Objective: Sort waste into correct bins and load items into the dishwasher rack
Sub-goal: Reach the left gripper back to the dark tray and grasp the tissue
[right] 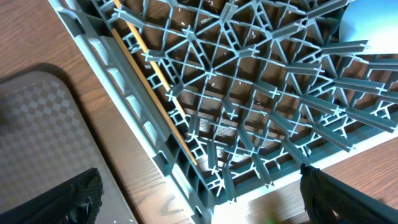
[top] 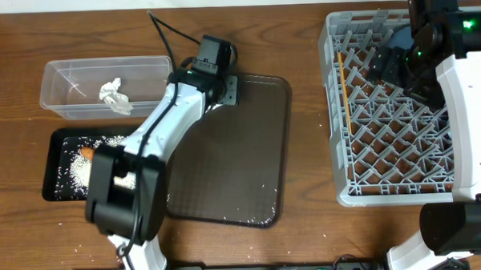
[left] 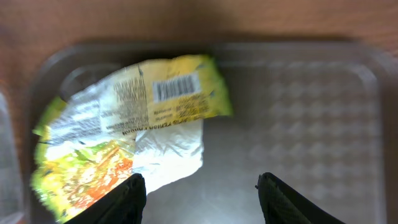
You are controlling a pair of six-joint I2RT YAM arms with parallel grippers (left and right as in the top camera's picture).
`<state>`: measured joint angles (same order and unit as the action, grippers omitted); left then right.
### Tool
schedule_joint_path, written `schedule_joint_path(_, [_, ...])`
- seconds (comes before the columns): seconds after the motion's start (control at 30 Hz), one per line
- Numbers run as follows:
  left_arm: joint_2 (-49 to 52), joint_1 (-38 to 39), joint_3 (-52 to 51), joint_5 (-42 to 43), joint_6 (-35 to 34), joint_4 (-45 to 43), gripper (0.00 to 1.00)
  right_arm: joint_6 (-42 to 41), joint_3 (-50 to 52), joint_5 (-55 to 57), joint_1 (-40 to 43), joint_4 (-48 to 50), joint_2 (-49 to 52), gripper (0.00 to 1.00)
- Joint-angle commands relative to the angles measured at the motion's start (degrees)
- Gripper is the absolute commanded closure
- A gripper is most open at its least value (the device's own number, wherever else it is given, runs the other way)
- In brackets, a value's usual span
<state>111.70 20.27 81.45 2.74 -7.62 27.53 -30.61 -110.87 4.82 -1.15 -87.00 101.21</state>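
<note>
In the left wrist view the yellow-green wrapper (left: 130, 118), with a barcode on it, lies blurred on the brown tray (left: 298, 124). My left gripper (left: 202, 183) is open above it; the left fingertip (left: 134, 193) overlaps the wrapper's edge and nothing sits between the fingers. Overhead, that gripper (top: 225, 89) hovers at the tray's far left corner and hides the wrapper. My right gripper (right: 199, 174) is open wide over the dishwasher rack (right: 261, 106). A chopstick (right: 155, 81) lies along the rack's wall. The clear tub (top: 62, 77) holds the tissue (top: 115, 95).
The black tray (top: 51, 170) at the left holds rice (top: 77, 165) and an orange carrot (top: 86, 151). Rice grains speckle the brown tray's near edge (top: 255, 219). A pale blue dish (right: 367, 22) shows partly in the rack. My right arm (top: 464, 103) spans the rack's right side.
</note>
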Motion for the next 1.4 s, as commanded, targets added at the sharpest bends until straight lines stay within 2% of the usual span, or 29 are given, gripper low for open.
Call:
schedule_joint_path(0.0, [3.08, -0.22, 0.00, -0.87, 0.76, -0.04, 0.40, 0.00, 0.22, 0.98, -0.37, -0.02, 0.17, 0.01])
schedule_joint_path(0.43, [8.92, -0.20, -0.02, -0.83, 2.91, -1.27, 0.37, 0.00, 0.22, 0.98, -0.37, -0.02, 0.17, 0.01])
schedule_joint_path(0.5, [9.14, -0.15, -0.04, -0.63, 2.91, -0.81, 0.47, 0.00, 0.22, 0.98, -0.37, -0.02, 0.17, 0.01])
schedule_joint_path(0.7, [9.18, -0.15, -0.24, 4.52, 2.89, 1.77, 0.93, 0.00, 0.22, 0.98, -0.37, -0.02, 0.17, 0.01])
schedule_joint_path(0.87, [9.18, 0.42, -0.24, 10.60, 2.82, 5.92, 0.94, 0.00, 0.22, 0.98, -0.37, -0.02, 0.17, 0.01])
schedule_joint_path(1.03, [7.74, 3.08, -0.22, 12.07, 2.69, 10.40, 0.94, 0.00, 0.22, 0.98, -0.37, -0.02, 0.17, 0.01])
schedule_joint_path(1.27, [-3.50, 7.67, -0.22, 11.34, 2.51, 10.78, 0.94, 0.00, 0.22, 0.98, -0.37, 0.00, 0.17, 0.01])
schedule_joint_path(1.37, [-8.44, 7.76, -0.22, 9.18, -0.70, 9.60, 0.94, 0.00, 0.22, 0.98, -0.37, 0.00, 0.17, 0.01])
